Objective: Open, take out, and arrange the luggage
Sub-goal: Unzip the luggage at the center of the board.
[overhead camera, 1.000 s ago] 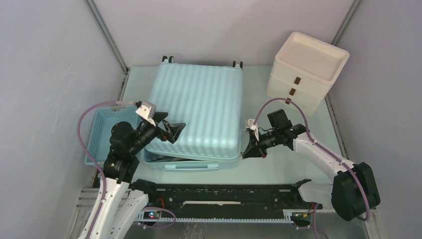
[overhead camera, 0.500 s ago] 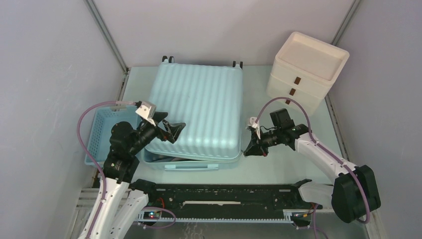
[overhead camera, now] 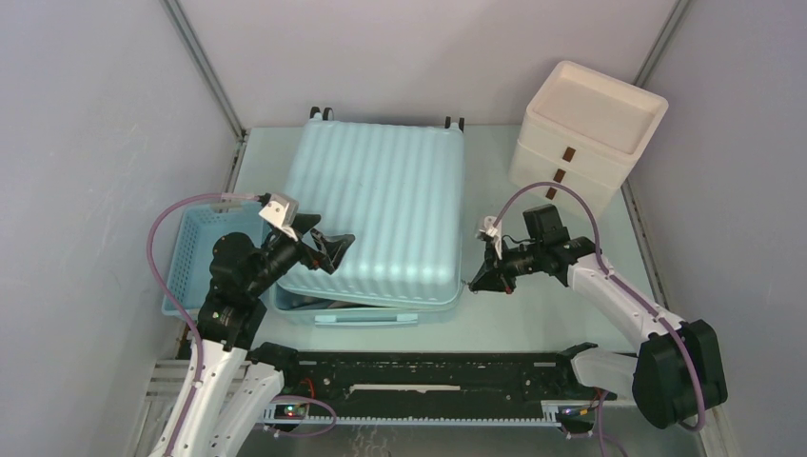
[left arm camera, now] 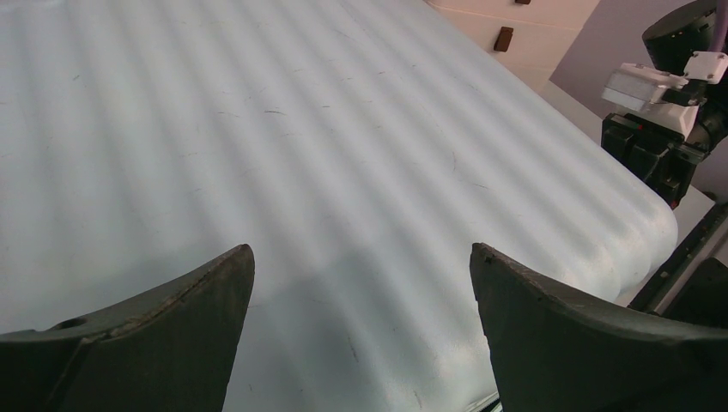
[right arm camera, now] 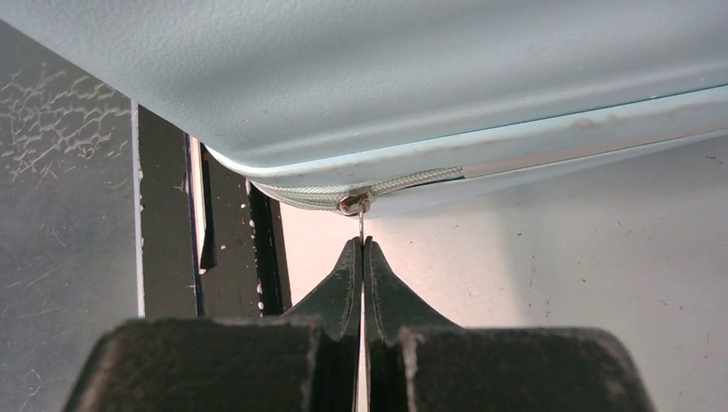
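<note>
The pale mint-blue ribbed luggage lies flat on the table, wheels at the far end. Its lid is slightly raised along the near edge. My left gripper hovers open above the lid's near-left part; in the left wrist view the ribbed luggage shell fills the space between the left gripper's spread fingers. My right gripper sits at the near-right corner. In the right wrist view the right gripper is shut on the thin metal zipper pull, which hangs from the slider under the luggage edge.
A small blue slatted basket stands left of the luggage, behind my left arm. A cream-white drawer box stands at the back right. A black rail runs along the table's near edge.
My right gripper has shifted a little to the right and farther from the near edge, still shut on the zipper pull. The left arm has not moved.
</note>
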You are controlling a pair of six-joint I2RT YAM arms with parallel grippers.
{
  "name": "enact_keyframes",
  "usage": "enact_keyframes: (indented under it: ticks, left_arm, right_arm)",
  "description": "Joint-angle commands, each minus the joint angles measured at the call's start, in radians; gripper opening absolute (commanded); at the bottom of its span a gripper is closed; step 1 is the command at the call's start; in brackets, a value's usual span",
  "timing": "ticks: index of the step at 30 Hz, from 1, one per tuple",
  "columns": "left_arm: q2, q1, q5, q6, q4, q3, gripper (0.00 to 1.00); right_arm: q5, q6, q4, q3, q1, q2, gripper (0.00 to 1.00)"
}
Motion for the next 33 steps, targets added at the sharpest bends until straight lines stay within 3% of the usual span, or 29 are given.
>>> enact_keyframes:
  ticks: [1, 16, 17, 20, 23, 26, 33]
  left_arm:
    - [-0.009, -0.006, -0.005, 0.017, 0.016, -0.01, 1.0]
    - [-0.005, -0.006, -0.004, 0.015, 0.018, -0.01, 1.0]
    - [-0.005, -0.006, -0.005, 0.014, 0.018, -0.01, 1.0]
    - [-0.006, -0.006, -0.007, 0.014, 0.018, -0.011, 1.0]
    - [-0.007, -0.006, -0.013, 0.014, 0.018, -0.011, 1.0]
    - [-0.01, -0.006, -0.017, 0.014, 0.017, -0.011, 1.0]
    - [-0.014, -0.006, -0.041, 0.013, 0.011, -0.012, 1.0]
  right_arm:
    - [0.078, 0.037, 0.076, 0.014, -0.03, -0.029, 0.0]
    - [0.229, 0.169, 0.192, 0.014, -0.029, -0.019, 0.0]
    - [0.222, 0.169, 0.192, 0.014, -0.03, -0.019, 0.03]
    - [0.214, 0.157, 0.181, 0.014, -0.032, -0.029, 0.33]
    - [0.22, 0.141, 0.17, 0.014, -0.047, -0.061, 0.52]
    - [0.178, 0.117, 0.152, 0.014, -0.08, -0.09, 0.57]
    - [0.034, -0.04, 0.022, 0.04, -0.126, -0.126, 0.57]
